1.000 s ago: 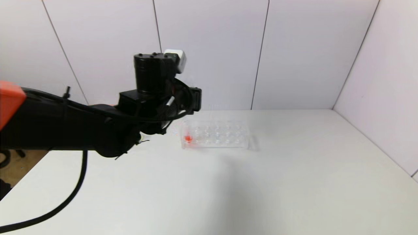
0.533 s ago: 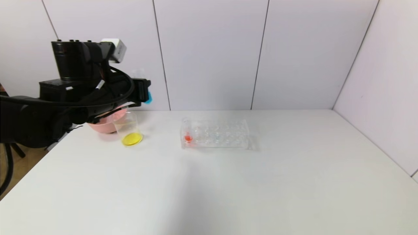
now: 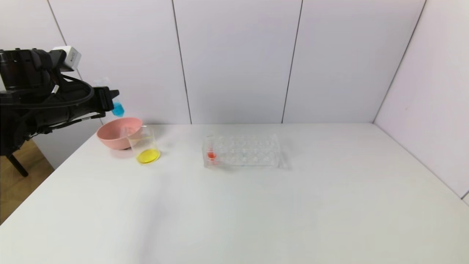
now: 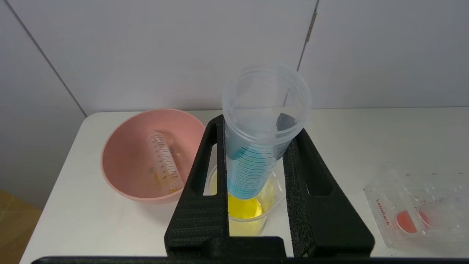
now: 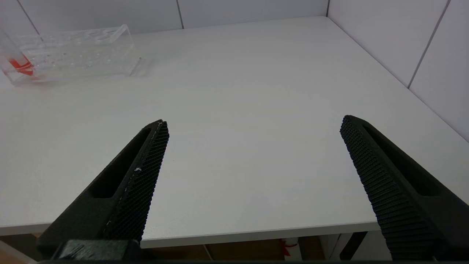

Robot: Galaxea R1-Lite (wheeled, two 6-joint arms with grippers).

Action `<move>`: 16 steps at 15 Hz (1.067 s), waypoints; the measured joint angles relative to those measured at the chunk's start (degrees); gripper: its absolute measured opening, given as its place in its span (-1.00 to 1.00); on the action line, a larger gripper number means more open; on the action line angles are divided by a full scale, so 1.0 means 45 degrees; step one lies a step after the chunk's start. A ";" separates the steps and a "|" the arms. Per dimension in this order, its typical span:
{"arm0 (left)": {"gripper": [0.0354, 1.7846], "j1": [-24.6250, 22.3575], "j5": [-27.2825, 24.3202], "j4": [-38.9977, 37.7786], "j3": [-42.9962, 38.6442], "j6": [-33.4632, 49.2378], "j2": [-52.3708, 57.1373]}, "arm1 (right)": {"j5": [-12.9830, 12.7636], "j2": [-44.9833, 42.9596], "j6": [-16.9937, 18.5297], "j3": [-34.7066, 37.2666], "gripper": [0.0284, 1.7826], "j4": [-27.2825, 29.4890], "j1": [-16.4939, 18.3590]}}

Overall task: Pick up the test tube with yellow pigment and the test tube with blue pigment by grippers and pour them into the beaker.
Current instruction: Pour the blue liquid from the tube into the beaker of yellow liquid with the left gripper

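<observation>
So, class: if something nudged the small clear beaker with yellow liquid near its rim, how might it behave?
The small clear beaker probably slides or tips easily: it looks thin-walled, with only a shallow yellow pool as weight. Its smooth wall likely feels slippery. The pink bowl close behind may stop it moving that way.

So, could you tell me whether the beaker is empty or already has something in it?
Not empty: the beaker holds yellow liquid at its bottom. The blue tube is clamped in the left gripper above it, with blue inside.

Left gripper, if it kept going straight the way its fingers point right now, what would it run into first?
Probably the back wall: in the left wrist view the left gripper, shut on the test tube with blue pigment, points nearly level, out over the beaker. Depth is uncertain.
</observation>
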State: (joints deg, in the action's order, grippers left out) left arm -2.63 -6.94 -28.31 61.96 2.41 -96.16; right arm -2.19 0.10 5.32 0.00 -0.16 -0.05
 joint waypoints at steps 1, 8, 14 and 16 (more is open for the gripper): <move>-0.52 -0.0349 -0.0222 -0.0005 0.0000 0.0000 -0.0051 | 0.0000 0.0000 0.0005 0.0000 0.92 0.0000 0.0000; -0.52 -0.2788 -0.2739 -0.0103 0.0092 -0.0084 -0.0683 | 0.0000 0.0000 0.0005 0.0000 0.92 0.0000 0.0000; -0.52 -0.3321 -0.3963 0.0295 0.0691 -0.2679 -0.1466 | 0.0000 0.0000 0.0005 0.0000 0.92 0.0000 0.0000; -0.52 -0.3365 -0.4204 0.1227 0.1149 -0.3958 -0.1655 | 0.0000 0.0000 0.0000 0.0000 0.92 0.0000 0.0000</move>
State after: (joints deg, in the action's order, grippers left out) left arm -17.77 -25.86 -22.78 67.13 -15.40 -103.61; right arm -2.19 0.10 5.32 0.00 -0.16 -0.05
